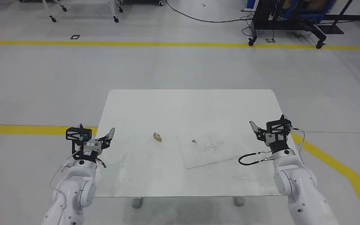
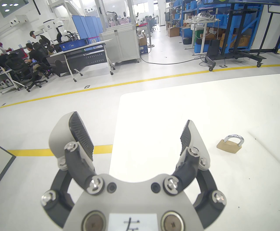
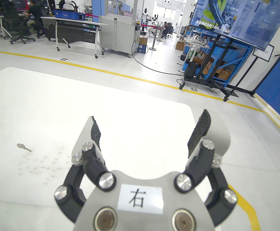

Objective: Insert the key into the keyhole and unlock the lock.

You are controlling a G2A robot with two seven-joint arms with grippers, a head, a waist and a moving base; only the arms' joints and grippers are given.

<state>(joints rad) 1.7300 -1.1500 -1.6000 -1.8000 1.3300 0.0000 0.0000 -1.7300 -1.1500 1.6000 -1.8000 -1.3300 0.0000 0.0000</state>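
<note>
The lock is a small padlock with a brass body and a silver shackle arched over it. It lies flat on the counter, left of the middle. The key is small, thin and grey. It lies flat near the far corner of a thin pale sheet spread on the counter's right half, with faint dark smudges scattered beside it. Key and lock are near each other but clearly apart, and neither touches a claw.

The left claw sits at the counter's left edge, its 2 ribbed black pads spread wide with nothing between them; the lock is on the counter to the right of it. The right claw sits over the counter's right edge, also spread wide and holding nothing, well apart from the key.

The counter is white with rounded corners. It stands on a pale, glossy floor crossed by yellow lines. A black cable snakes over the floor toward a black wheeled stand carrying a large screen. Farther back are blue shelving with boxes, a grey glazed cabinet and desks with black office chairs.
</note>
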